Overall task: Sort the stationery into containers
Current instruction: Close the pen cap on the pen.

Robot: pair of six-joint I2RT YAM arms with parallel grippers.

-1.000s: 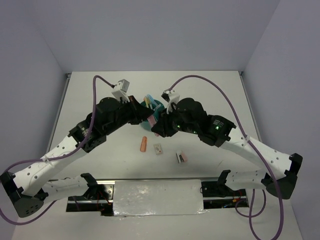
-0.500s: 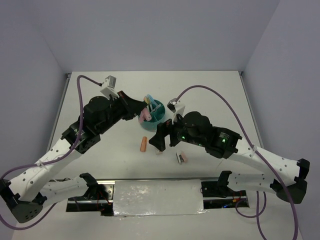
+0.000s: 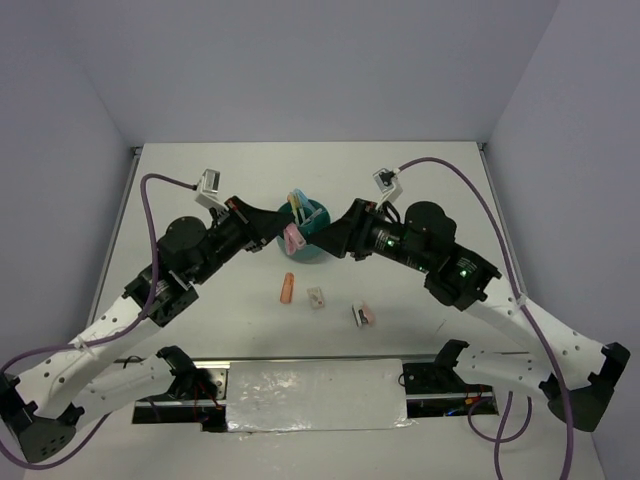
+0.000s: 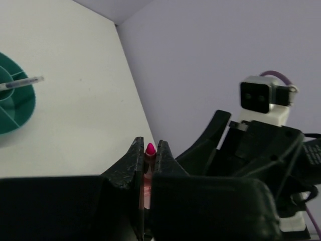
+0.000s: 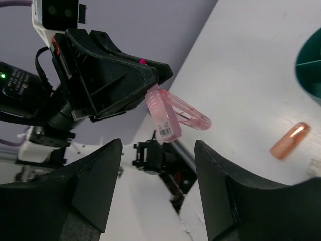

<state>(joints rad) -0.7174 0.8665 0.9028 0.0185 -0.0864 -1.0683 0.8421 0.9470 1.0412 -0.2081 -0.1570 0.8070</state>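
— Left gripper (image 4: 149,159) is pinched tight on that pink marker (image 5: 164,116); you can see the magenta tip poking out just past the fingertips in its own camera.

— And it only has one end of it; the rest of the barrel sticks out free, tilted, up off the table (image 3: 200,180).

— Where is it relative to the teal bowl (image 3: 318,240)?

— Right at the bowl's left rim from above; whether it's actually over a wedge or just beside it, I can't tell.

— What about the right gripper (image 5: 158,193)?

— Spread wide, nothing between the fingers; it's facing the marker from the other side of the bowl, near it but not touching.

— How would you say that marker handles?

— Light, I'd guess; stiff clear plastic, smooth and probably a bit slippery; held by the end like that it could swivel in the pinch; a hold across the middle of the barrel, near the label, looks safer to me.

— Not fragile, though?

— Doubt it; a short drop into a compartment shouldn't hurt it.

— Plenty left on the table too; the orange marker (image 3: 288,289), a small white piece (image 3: 317,298) just beside it, another small piece (image 3: 362,316) nearer the right arm.
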